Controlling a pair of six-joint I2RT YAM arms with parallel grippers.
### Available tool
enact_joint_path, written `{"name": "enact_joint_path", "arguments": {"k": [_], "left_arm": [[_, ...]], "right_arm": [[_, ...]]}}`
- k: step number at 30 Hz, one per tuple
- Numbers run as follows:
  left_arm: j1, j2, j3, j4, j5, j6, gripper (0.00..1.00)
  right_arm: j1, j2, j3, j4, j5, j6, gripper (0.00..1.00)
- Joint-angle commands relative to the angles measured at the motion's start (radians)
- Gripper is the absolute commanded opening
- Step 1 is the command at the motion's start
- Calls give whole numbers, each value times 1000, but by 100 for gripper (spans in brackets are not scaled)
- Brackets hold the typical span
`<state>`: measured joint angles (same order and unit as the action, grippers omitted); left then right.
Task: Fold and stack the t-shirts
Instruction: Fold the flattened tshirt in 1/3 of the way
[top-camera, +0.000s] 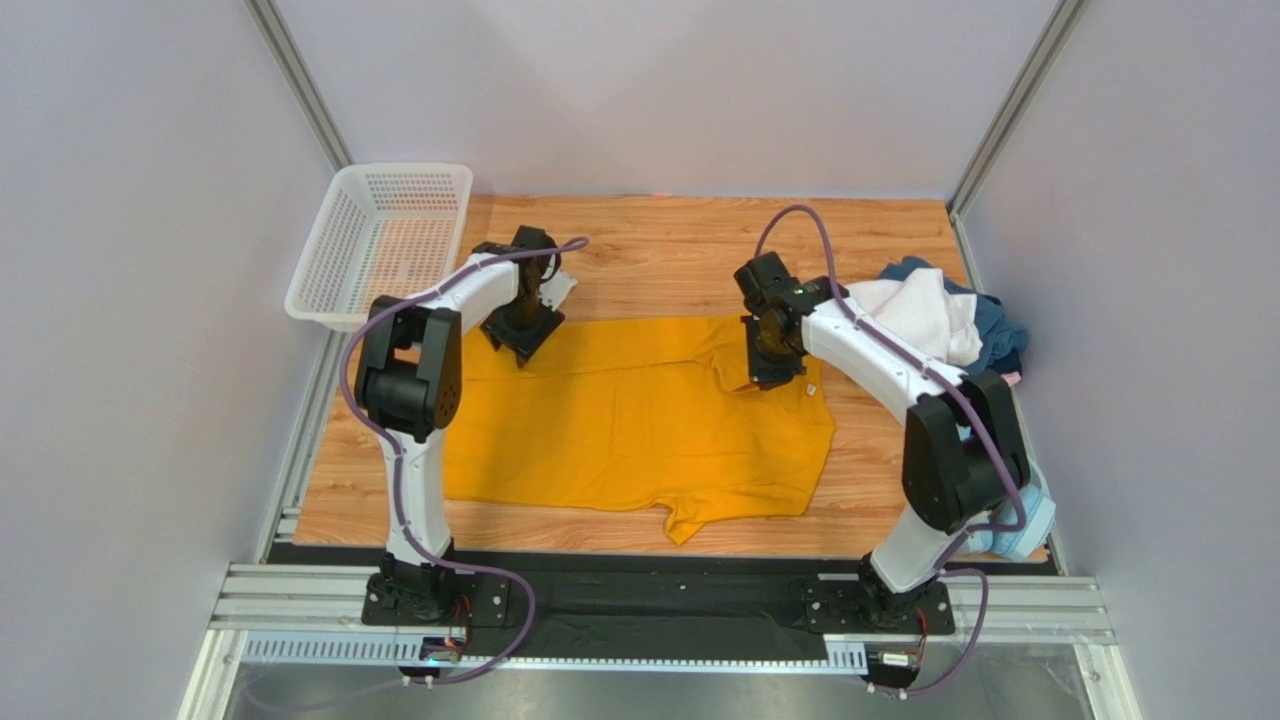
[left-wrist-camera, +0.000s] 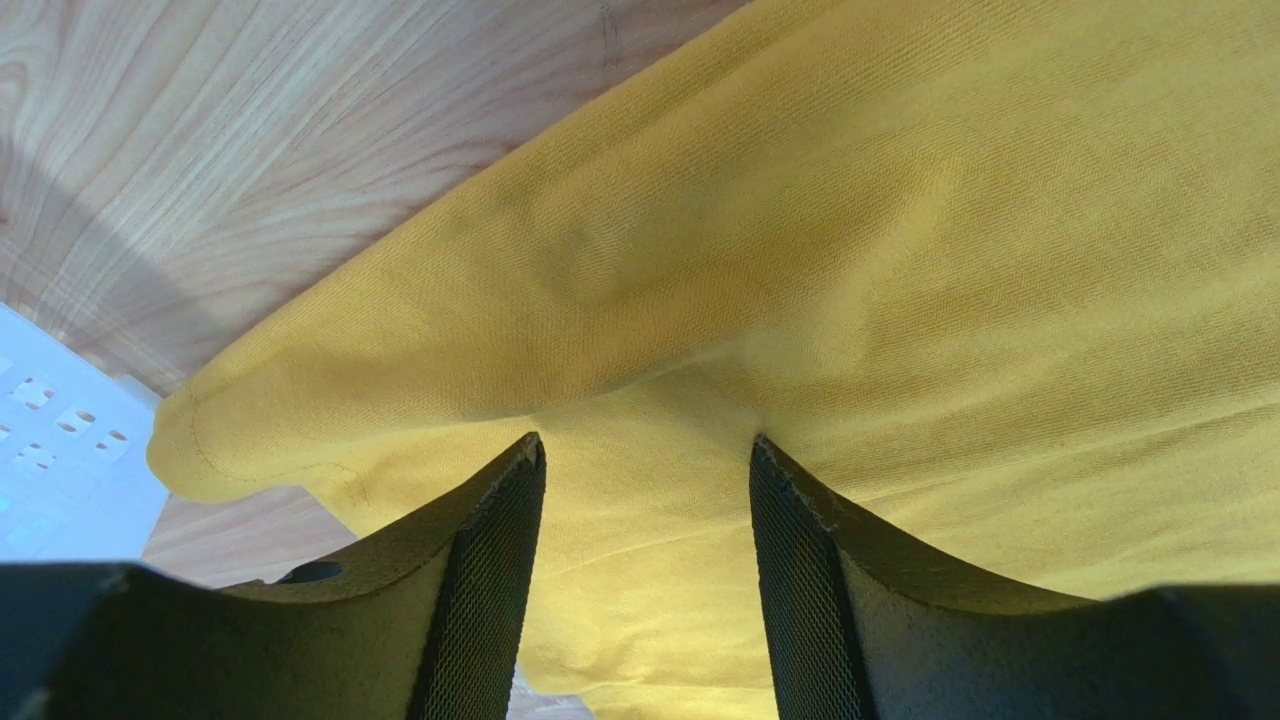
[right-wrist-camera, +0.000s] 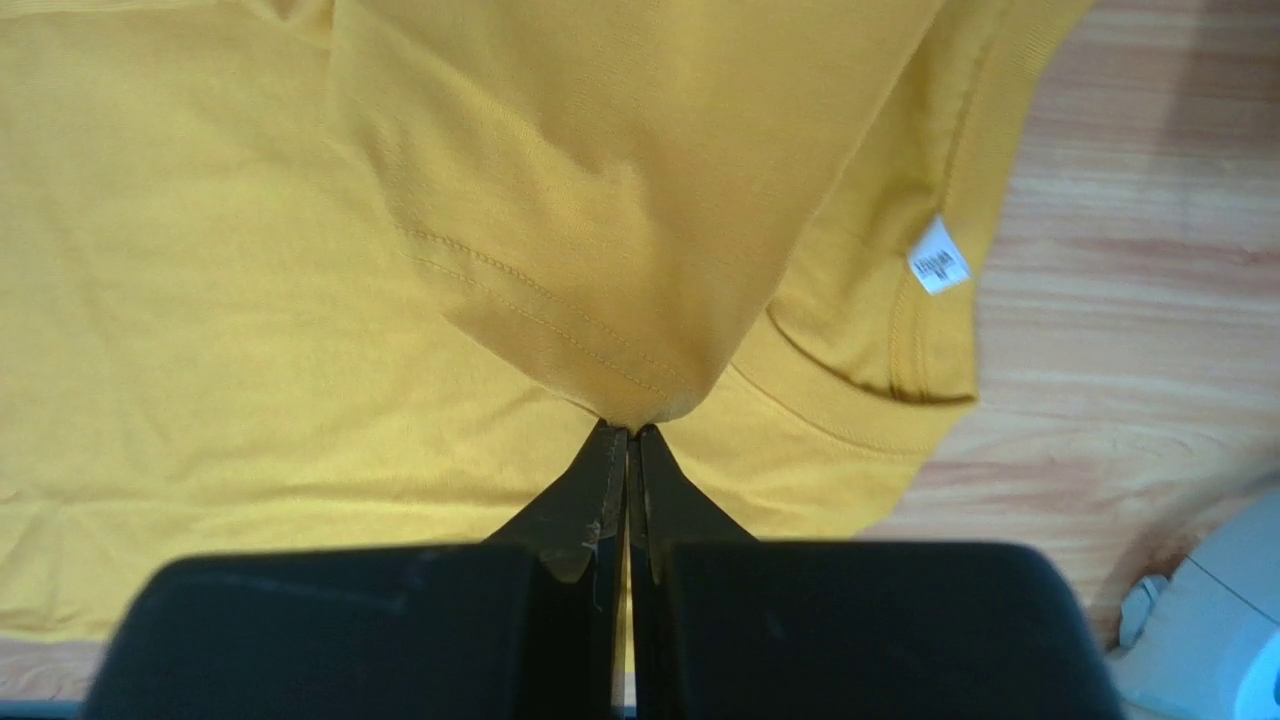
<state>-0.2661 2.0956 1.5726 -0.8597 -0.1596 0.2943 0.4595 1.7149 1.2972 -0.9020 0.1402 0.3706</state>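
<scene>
- White mesh basket (top-camera: 383, 240) sits at the bench's (top-camera: 661, 240) far-left corner, off the folding area.
- Left gripper (left-wrist-camera: 646, 450) is low over the far-left edge of the mustard t-shirt (top-camera: 631, 428). Jaws stand moderately apart, straddling a raised roll of cloth, and no pinch is visible. Judged to be lined up to take that edge.
- The t-shirt lies spread across mid-bench, collar to the right with its label (right-wrist-camera: 939, 270) showing.
- Right gripper (right-wrist-camera: 628, 435) is by the collar. Jaws are closed flat on a hemmed fold, lifting it into a peak, probably to carry that side over in a fold.
- Pile of other shirts (top-camera: 939, 315) waits at far right.
- A light-blue cloth is near right, not involved.
</scene>
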Motion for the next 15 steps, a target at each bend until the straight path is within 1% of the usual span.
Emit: {"name": "enact_joint_path", "arguments": {"k": [1,6,9,14,15], "left_arm": [[-1,-49,-13,14,-4,14,59],[-1,-57,-8,16,-3,16,59],[-1,-57,-13,14,0,14,59],[-1,-52,-26,16,9,9,59],[-1,-52,-28,16,11,6,59]], "right_arm": [[-2,-112,-47,-57,36,34,0],[-2,-152,-101,-67,52,50,0],[-2,-163,-96,-72,62,50,0],[-16,-169,16,-118,75,37,0],[-19,-169,64,-124,75,36,0]]}}
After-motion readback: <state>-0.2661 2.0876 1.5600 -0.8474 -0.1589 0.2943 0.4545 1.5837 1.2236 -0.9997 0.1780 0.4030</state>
